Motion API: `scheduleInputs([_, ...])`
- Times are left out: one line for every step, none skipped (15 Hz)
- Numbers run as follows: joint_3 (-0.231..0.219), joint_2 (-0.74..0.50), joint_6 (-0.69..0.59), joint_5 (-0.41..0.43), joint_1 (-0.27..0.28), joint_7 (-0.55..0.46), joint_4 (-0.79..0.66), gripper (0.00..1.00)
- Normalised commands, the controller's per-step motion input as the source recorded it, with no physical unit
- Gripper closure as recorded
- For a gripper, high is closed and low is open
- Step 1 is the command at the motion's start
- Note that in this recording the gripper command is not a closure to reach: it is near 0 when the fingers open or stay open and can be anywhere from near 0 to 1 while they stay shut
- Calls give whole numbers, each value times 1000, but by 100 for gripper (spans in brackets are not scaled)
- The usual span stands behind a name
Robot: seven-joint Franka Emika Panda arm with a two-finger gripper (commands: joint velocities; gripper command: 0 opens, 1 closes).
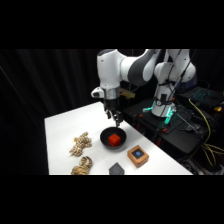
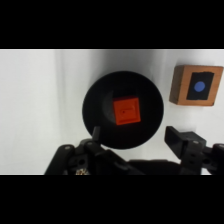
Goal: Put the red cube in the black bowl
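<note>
The red cube (image 2: 127, 111) lies flat inside the black bowl (image 2: 95, 95), the gripper (image 2: 135, 137) spread empty above, needing only a straight lift clear.

Robotics lab, black curtains (image 1: 60, 75), cabled equipment (image 1: 200, 107), white table (image 1: 65, 135)

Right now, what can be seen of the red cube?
The red cube is a small, bright red-orange block with flat faces and a faint mark on its top face. It lies flat in the hollow of the black bowl, about at its centre, and is much smaller than the bowl. The gripper hangs above, fingers apart, not touching it.
</note>
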Motion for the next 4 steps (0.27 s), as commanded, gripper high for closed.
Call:
scheduleInputs([-25, -306, -508, -38, -4, 60, 188, 0])
scheduleInputs([-23, -258, -444, -44, -8, 36, 197, 0])
scheduleInputs([-26, -199, -387, -87, -15, 89, 217, 0])
scheduleInputs([-26, -152, -323, -102, -22, 106, 216, 0])
